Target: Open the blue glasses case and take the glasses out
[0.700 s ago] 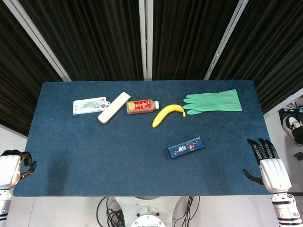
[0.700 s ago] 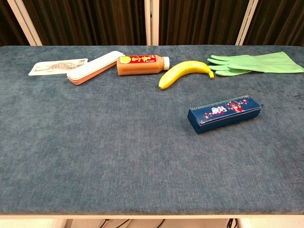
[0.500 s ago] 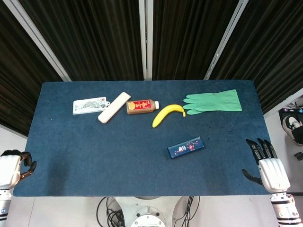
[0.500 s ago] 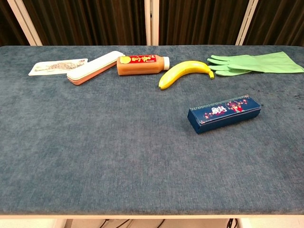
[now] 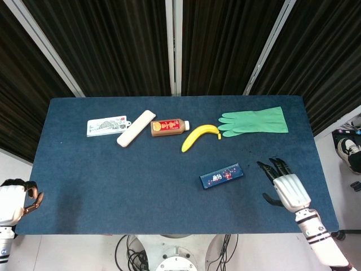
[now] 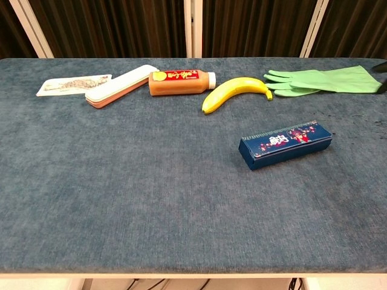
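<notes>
Head view: our right hand (image 5: 290, 191) is over the table (image 5: 84, 180), just right of the blue case (image 5: 221, 175), fingers spread, holding nothing, not touching it. Case is closed, lying flat, near-right of centre. Left hand (image 5: 12, 202) sits off the near-left corner, fingers curled in, empty.

Chest view: case (image 6: 285, 144) closed, in front of the banana (image 6: 236, 92) and glove (image 6: 326, 80). Only dark fingertips (image 6: 381, 66) show at the right edge.

White-backed hand (image 5: 289, 190), black fingers (image 5: 273, 167)
</notes>
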